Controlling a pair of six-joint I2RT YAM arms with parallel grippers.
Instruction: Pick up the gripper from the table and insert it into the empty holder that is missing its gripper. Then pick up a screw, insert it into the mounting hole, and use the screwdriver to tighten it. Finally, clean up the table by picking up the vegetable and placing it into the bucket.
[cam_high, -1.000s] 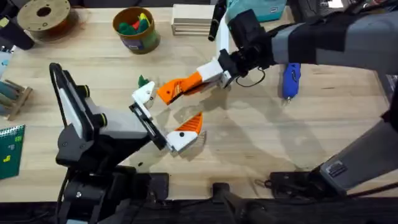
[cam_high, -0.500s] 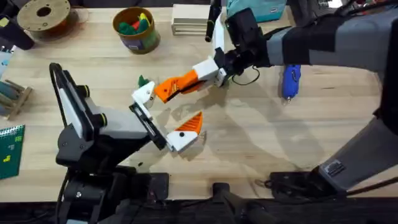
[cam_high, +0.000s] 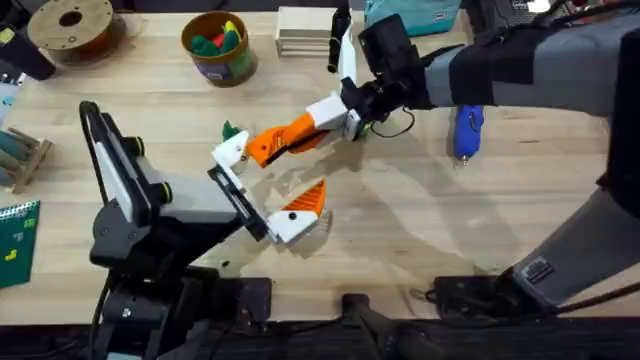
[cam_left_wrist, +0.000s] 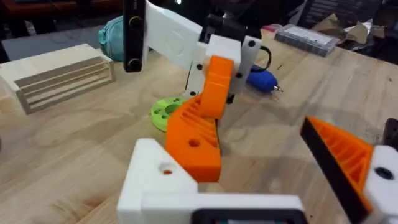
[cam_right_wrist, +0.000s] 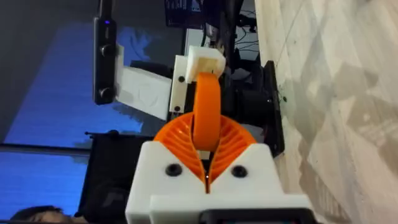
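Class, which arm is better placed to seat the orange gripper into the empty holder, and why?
Right. The right gripper already clamps the orange gripper, its tip at the empty holder on the left arm, which merely presents it.

I see the right gripper (cam_high: 300, 132) clamped shut; the left gripper (cam_high: 270, 190) spread wide, low over the table.

Right gripper (cam_high: 262, 147), clamped on the orange gripper (cam_high: 268, 145), shifts slightly toward 10 o'clock versus a second ago; wedge tip now closer to the holder (cam_high: 232, 152) on the left arm
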